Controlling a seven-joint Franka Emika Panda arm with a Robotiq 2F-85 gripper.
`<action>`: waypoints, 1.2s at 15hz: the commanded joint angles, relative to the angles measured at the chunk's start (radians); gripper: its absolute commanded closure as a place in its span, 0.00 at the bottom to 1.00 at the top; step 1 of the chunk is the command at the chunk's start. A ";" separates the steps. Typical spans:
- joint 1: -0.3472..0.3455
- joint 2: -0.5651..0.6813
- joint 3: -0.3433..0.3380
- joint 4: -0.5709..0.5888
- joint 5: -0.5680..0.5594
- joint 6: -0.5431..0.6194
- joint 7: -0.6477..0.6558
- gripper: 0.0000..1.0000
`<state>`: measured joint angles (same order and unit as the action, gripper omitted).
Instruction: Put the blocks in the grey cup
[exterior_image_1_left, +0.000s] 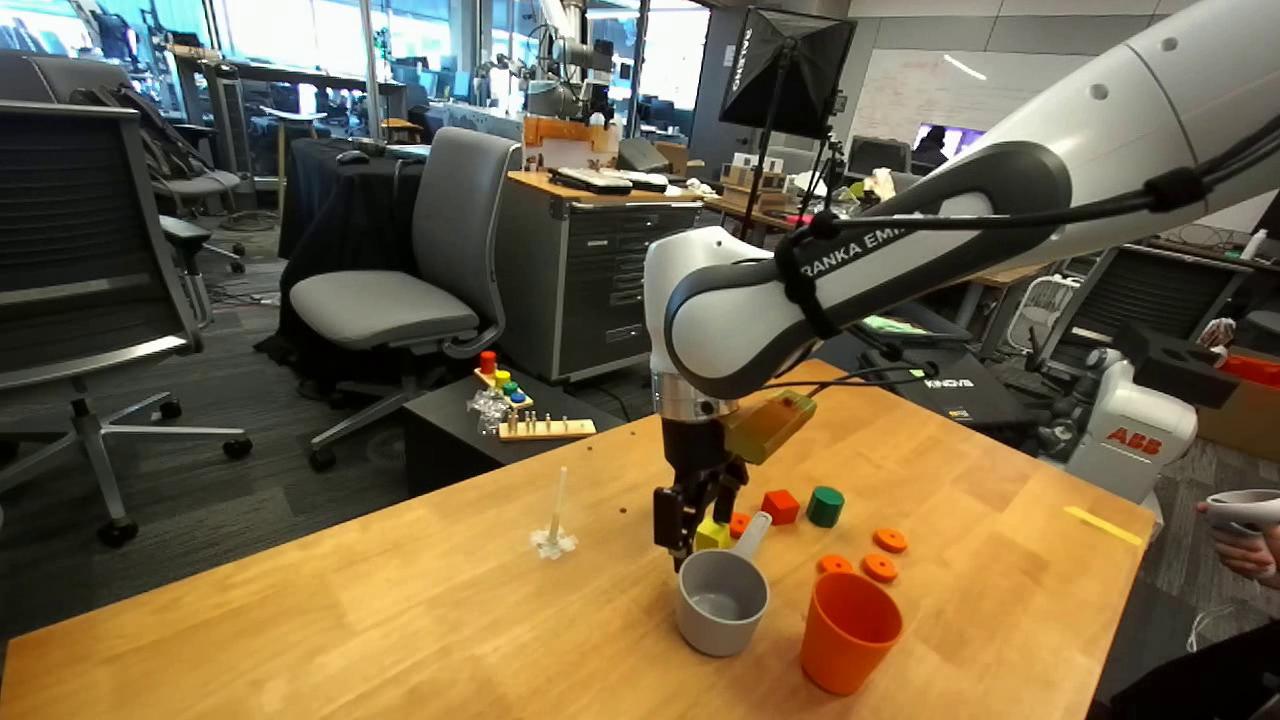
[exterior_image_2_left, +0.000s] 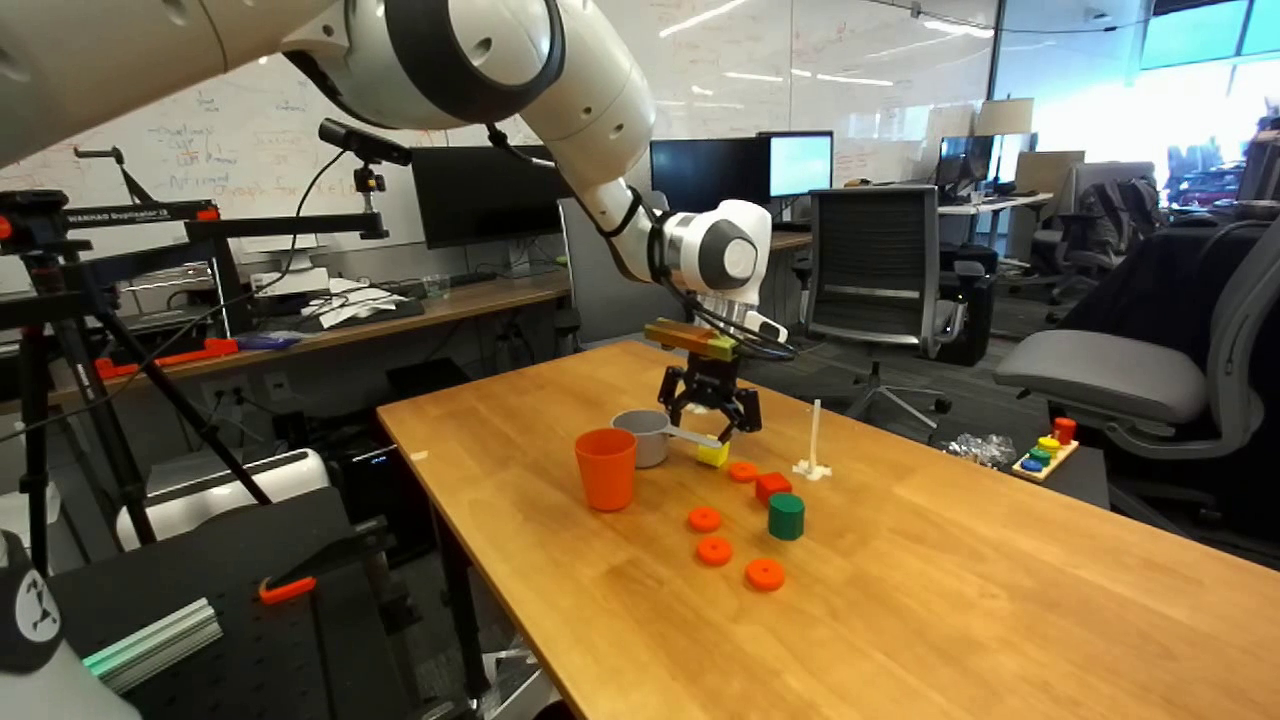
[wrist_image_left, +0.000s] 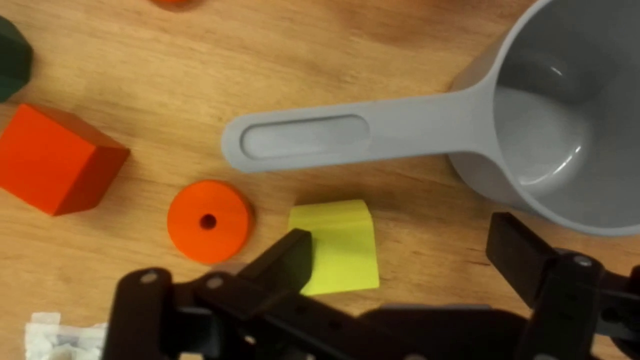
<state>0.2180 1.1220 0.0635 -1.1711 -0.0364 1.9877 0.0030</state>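
Yellow block (wrist_image_left: 345, 245): one
Red block (exterior_image_2_left: 773, 488): one
Green block (exterior_image_2_left: 786, 517): one
Orange discs (exterior_image_2_left: 714, 551): four
Grey cup (exterior_image_1_left: 718, 632): one
Orange cup (exterior_image_2_left: 607, 472): one
Pale stick (exterior_image_2_left: 815, 435): one
Yellow strip (exterior_image_1_left: 1102, 526) by bench (exterior_image_1_left: 400, 620) corner: one

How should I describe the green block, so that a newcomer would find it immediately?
Start with the wooden table and find the red block on it. Close beside it, in both exterior views, stands the green block. Unlike the angular red block and flat orange discs, it is an upright cylinder, the only green piece on this table.
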 joint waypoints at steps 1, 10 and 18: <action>0.008 0.010 -0.004 0.052 -0.027 -0.035 -0.011 0.00; -0.011 -0.007 0.005 0.040 -0.020 -0.018 -0.025 0.00; -0.049 -0.007 0.010 -0.016 -0.009 -0.009 -0.032 0.00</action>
<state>0.1805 1.1247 0.0636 -1.1607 -0.0524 1.9863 -0.0148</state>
